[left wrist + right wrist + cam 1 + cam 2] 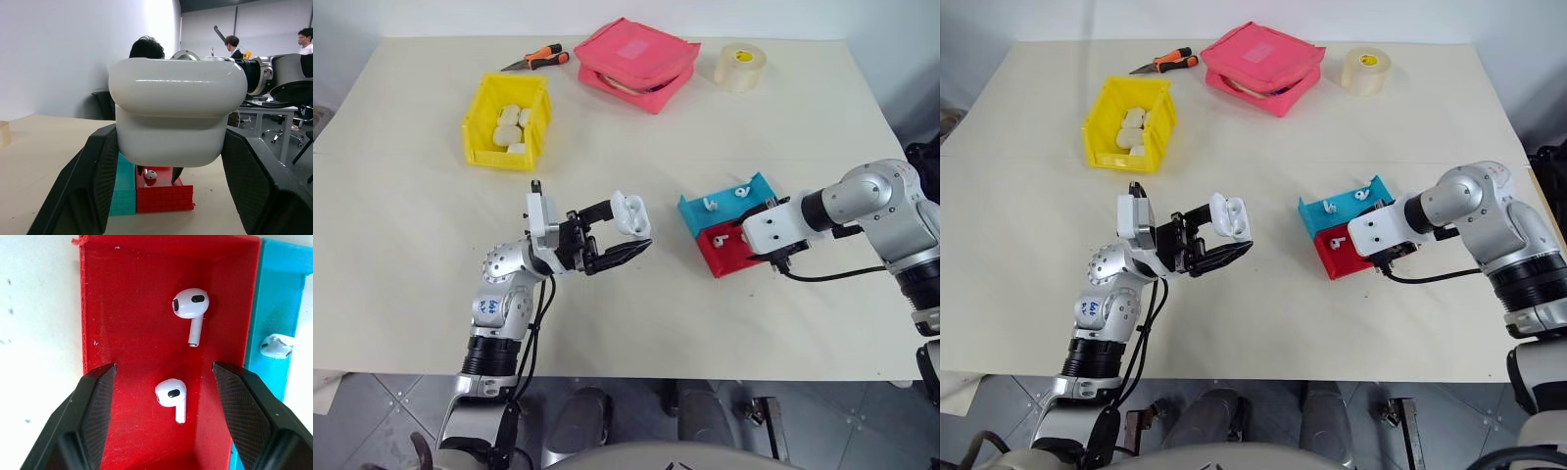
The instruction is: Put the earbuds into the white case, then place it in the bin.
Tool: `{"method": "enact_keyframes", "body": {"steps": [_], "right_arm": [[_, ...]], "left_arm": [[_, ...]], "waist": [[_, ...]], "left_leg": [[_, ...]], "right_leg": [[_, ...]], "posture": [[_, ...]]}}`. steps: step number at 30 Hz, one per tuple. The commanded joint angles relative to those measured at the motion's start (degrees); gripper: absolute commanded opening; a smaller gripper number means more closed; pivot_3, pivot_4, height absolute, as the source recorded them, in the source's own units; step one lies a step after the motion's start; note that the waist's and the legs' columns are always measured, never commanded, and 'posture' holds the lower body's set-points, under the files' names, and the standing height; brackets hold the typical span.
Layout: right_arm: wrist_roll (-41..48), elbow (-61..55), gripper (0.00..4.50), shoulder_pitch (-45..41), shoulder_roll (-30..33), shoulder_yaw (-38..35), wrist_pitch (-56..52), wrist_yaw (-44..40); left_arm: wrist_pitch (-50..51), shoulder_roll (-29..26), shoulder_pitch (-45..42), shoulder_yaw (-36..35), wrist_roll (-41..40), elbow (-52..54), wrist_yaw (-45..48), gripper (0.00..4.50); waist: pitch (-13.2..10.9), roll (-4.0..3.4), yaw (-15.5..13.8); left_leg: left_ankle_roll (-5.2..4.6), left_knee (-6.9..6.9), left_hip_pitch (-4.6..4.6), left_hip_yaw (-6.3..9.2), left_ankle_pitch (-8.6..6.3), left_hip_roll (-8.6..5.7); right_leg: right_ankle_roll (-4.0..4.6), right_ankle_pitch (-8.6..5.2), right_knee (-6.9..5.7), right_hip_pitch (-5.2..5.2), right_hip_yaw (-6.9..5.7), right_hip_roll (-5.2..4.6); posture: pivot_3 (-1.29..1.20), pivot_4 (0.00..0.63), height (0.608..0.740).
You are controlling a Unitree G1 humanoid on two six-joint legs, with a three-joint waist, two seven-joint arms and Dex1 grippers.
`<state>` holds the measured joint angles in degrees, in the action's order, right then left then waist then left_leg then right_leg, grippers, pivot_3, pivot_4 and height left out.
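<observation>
A glossy white rounded plastic earbud case (176, 115) sits between matte black fingers with a fine cross-hatched texture (98, 181). Two small glossy white earbuds (172, 396) with dark oval grilles lie in a bright red shallow plastic tray (127, 308), which adjoins a turquoise-blue shallow plastic tray (690, 211). The bright yellow rectangular plastic bin (480, 122) holds pale cream-white items. The soft fabric pouch (636, 59) is pink, the tape roll (739, 67) translucent beige, the pliers' handles (546, 54) orange and black, the tabletop (411, 245) cream.

Head cameras overlook table (411, 284); wrist cameras close.
</observation>
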<state>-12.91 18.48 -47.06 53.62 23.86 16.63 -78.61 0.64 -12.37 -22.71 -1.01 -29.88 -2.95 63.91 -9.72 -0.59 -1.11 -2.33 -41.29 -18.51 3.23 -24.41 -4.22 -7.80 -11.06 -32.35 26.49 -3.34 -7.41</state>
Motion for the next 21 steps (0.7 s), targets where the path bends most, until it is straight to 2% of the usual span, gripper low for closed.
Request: {"method": "enact_keyframes", "body": {"steps": [1, 12, 21], "right_arm": [[-1.4, 2.5, 3.26, -2.0, -0.3, 0.2, 3.6, -1.0], [-4.8, 9.2, 3.26, -5.5, -1.4, 1.0, 9.5, -1.8], [-5.3, 9.3, 3.26, -5.5, -2.5, 0.4, 9.3, -2.2]], "left_arm": [[-0.4, -0.3, 0.5, -0.1, -1.0, 2.5, -0.5, 2.78], [-0.3, -0.5, 1.4, 0.0, -1.1, 3.8, -1.4, 2.78], [-0.2, -0.6, 1.9, 0.1, -1.1, 4.8, -2.0, 2.78]], "waist": [[0.0, 0.0, 0.0], [0.0, 0.0, 0.1], [0.0, 0.0, 0.2]], "left_leg": [[0.0, 0.0, 0.0, 0.0, 0.0, 0.0], [0.0, 0.0, 0.0, 0.0, 0.0, 0.01], [0.01, 0.0, 0.02, 0.0, 0.0, 0.02]], "right_leg": [[0.0, 0.0, 0.0, 0.0, 0.0, 0.0], [0.0, 0.0, -0.01, 0.0, 0.01, 0.0], [0.0, 0.0, -0.01, -0.02, 0.01, 0.0]], "posture": [[0.0, 0.15, 0.74], [0.0, 0.15, 0.74], [0.0, 0.15, 0.74]]}}
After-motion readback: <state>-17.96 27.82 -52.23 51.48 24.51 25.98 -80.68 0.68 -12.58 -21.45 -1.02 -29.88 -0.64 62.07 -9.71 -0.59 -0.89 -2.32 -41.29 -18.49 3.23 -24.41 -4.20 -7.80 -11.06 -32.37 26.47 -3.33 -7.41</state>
